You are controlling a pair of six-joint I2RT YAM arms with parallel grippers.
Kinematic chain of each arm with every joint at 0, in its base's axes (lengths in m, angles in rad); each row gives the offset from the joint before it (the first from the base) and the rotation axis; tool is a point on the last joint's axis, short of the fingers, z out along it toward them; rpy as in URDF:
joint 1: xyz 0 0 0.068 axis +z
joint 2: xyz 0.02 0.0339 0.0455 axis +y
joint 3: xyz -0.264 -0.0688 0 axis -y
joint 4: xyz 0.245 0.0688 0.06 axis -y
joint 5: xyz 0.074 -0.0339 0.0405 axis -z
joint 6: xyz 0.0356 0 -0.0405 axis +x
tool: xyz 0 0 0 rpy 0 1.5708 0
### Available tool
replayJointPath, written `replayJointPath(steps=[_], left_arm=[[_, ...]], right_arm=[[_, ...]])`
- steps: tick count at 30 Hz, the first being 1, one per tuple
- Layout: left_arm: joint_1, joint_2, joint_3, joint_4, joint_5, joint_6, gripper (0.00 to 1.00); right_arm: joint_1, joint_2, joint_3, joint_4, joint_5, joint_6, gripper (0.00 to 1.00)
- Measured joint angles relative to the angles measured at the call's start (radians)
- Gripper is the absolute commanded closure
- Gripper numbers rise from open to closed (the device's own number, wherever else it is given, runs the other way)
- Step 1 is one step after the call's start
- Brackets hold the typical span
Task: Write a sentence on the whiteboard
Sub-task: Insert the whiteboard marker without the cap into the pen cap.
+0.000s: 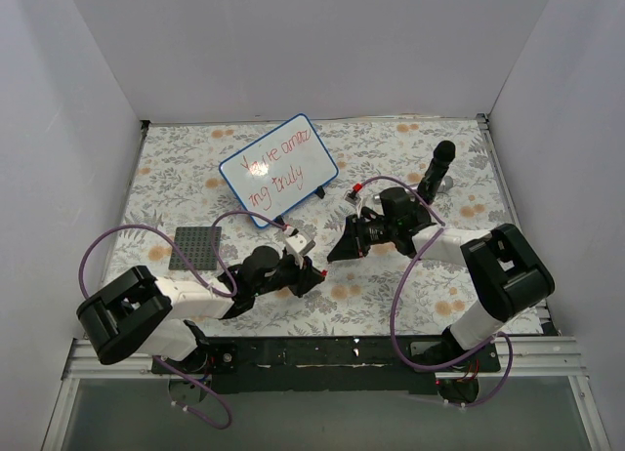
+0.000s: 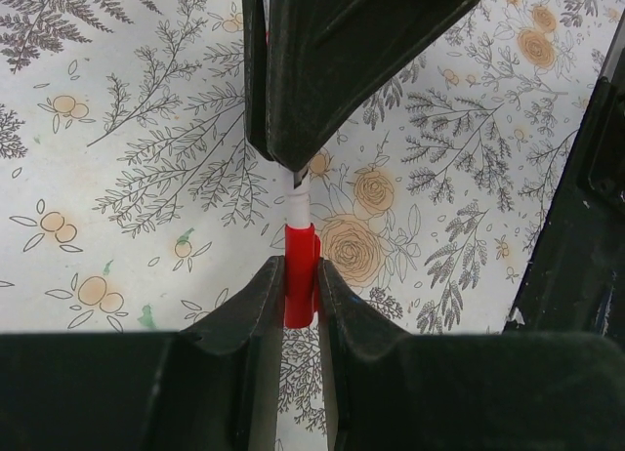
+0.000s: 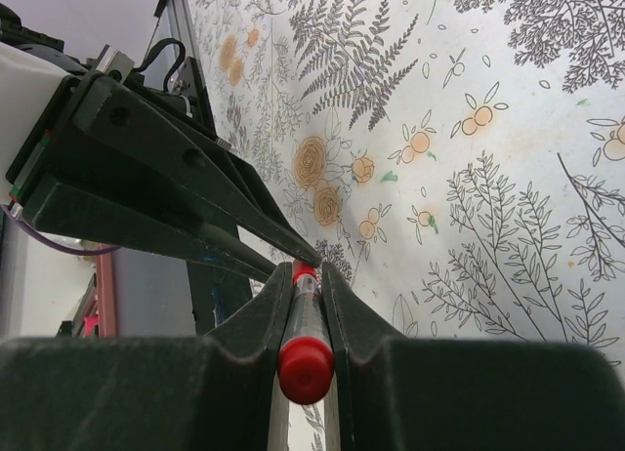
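1. The marker [image 2: 298,212] is pinched at its red section by the left gripper [image 2: 301,275], with the fingers closed on both sides.
2. Its barrel is clamped between the fingers of the right gripper [image 3: 306,275].
3. The whiteboard [image 1: 314,168], bearing the sentence [image 1: 276,156], is seen lying askew beyond both grippers, well apart from them.
4. Bare table [image 1: 420,158] is left between them, and a dark studded plate [image 1: 195,247] lies near the board's near-left edge.

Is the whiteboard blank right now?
No, the sentence in red marker runs across the whiteboard in two slanted lines.
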Motion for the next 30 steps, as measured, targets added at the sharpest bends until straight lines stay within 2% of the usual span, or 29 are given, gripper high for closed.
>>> replayJointPath(steps=[9,14,15,17,18,23,30], left_arm=[[-0.005,0.057,0.001,0.089,-0.05,-0.048,0.98],[-0.006,0.092,0.005,0.117,-0.063,-0.066,0.92],[-0.005,0.095,0.005,0.118,-0.064,-0.069,0.79],[-0.005,0.097,0.005,0.121,-0.064,-0.076,0.7],[-0.005,0.097,0.005,0.126,-0.066,-0.08,0.59],[-0.005,0.055,-0.002,0.176,-0.097,-0.106,0.43],[-0.004,-0.122,-0.085,0.18,-0.122,-0.135,0.19]], right_arm=[[0.01,0.023,0.002,0.01,0.01,-0.004,0.99],[0.01,0.032,0.004,0.013,0.022,-0.02,0.99],[0.01,0.034,0.004,0.013,0.023,-0.021,0.99],[0.01,0.034,0.005,0.013,0.023,-0.023,0.99],[0.01,0.034,0.005,0.011,0.022,-0.024,0.99],[0.021,0.036,0.006,-0.016,0.007,-0.026,0.99],[0.023,0.039,0.008,-0.031,0.005,-0.043,0.99]])
